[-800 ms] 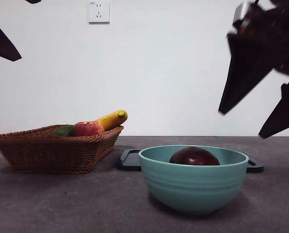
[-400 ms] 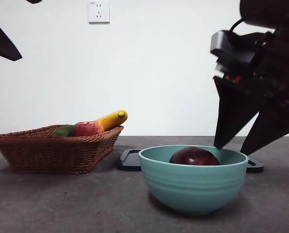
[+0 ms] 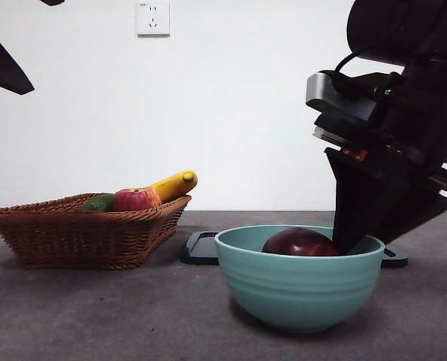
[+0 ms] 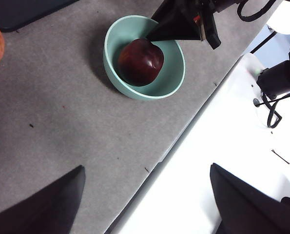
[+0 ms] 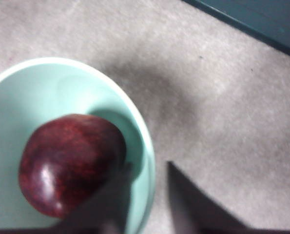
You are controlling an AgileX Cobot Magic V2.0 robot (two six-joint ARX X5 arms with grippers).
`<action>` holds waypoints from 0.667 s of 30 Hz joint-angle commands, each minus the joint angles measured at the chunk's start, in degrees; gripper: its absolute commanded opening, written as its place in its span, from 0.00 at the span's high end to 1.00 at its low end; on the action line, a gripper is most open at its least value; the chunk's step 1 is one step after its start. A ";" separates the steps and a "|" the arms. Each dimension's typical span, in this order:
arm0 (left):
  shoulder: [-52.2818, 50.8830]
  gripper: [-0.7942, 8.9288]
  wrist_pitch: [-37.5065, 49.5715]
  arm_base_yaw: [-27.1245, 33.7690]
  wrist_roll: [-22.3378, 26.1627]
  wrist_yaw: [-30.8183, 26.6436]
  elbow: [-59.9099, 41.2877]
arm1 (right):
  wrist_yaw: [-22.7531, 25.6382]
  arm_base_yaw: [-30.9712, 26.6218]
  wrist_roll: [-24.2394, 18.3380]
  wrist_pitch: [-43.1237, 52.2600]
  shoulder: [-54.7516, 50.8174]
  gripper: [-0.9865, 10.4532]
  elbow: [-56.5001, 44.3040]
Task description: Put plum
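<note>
At the table's left side stands a brown wicker basket holding a green fruit, a red apple and a yellow banana whose tip rises over the basket's rim. Behind the basket, on the white wall, a power socket is mounted. Toward the middle of the grey table, a dark flat tray lies behind a pale green bowl; its far end shows again past the bowl's right side. The plum, glossy and dark maroon, rests inside the bowl, and the left wrist view shows it on the bowl's floor, nearer the wall away from the right arm. The right gripper reaches down from the upper right with its jaw tips at the bowl's right rim. In the right wrist view the jaws stand a small way apart and straddle that rim, one inside just beside the plum, one outside over the table; they hold nothing. The left gripper waits high above the table's near edge, jaws wide apart and empty, showing in the front view only as a black tip at the top left corner.
</note>
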 commanded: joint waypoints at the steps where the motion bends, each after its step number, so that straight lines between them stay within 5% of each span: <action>1: 0.28 0.50 0.37 -0.24 0.35 0.31 0.48 | -0.15 0.42 0.79 0.94 0.81 0.91 0.20; 20: 0.28 0.50 0.37 -0.24 0.35 0.31 0.48 | -0.90 -2.93 2.49 -0.02 0.61 0.90 9.60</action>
